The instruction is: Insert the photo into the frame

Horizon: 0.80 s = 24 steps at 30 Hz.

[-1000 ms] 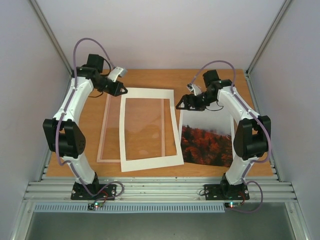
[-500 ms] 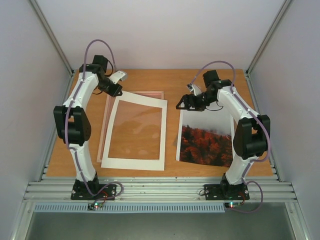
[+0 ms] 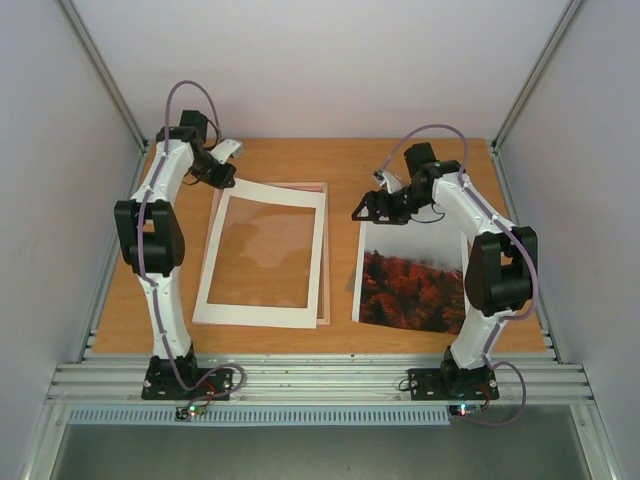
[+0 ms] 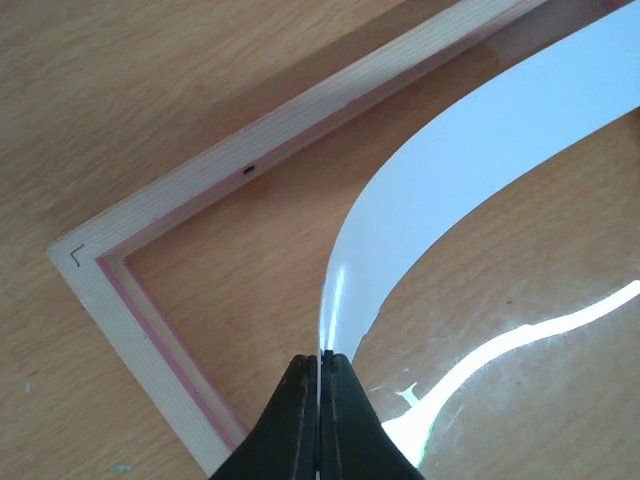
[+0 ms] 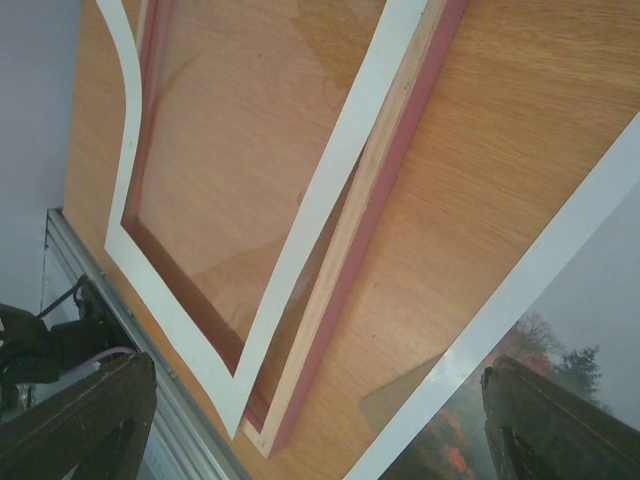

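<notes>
The photo (image 3: 410,285), grey sky over red-orange hills, lies face up on the table at the right; it also shows in the right wrist view (image 5: 600,330). The pink-edged frame (image 3: 323,260) lies flat at centre-left, mostly covered by the white cardboard mat (image 3: 258,315). My left gripper (image 3: 227,179) is shut on the mat's far left corner, which curls up between the fingers in the left wrist view (image 4: 322,358) above the frame's corner (image 4: 90,270). My right gripper (image 3: 359,212) is open and empty, hovering over the photo's far left corner.
The right wrist view shows the frame's right edge (image 5: 370,230) with the mat (image 5: 330,170) lying beside it and a strip of bare wood between frame and photo. An aluminium rail (image 3: 320,380) runs along the table's front edge. Walls close in on both sides.
My left arm has swung left and back, dragging the mat left over the frame; the frame's right edge now shows. The right arm and the photo have not moved.
</notes>
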Each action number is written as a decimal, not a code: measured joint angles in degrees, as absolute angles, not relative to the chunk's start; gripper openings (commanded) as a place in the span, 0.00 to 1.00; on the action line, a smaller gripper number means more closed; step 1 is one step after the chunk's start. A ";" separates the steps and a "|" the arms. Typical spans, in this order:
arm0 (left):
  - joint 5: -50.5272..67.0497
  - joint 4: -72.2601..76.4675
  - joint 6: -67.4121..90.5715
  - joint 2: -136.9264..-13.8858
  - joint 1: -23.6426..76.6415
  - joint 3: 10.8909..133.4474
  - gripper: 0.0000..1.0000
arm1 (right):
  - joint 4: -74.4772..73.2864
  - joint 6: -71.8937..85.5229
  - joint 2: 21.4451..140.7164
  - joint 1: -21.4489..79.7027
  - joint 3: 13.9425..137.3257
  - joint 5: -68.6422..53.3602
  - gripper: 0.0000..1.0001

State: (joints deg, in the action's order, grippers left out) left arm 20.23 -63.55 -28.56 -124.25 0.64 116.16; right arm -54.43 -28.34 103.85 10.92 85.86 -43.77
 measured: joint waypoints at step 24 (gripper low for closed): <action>17.89 -58.11 -16.91 -126.69 -1.32 113.78 0.00 | -54.37 -28.34 104.66 10.92 85.86 -44.05 0.89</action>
State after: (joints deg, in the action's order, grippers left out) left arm 17.89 -58.11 -16.91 -126.69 -1.32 113.78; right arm -54.37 -28.34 104.66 10.92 85.86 -44.05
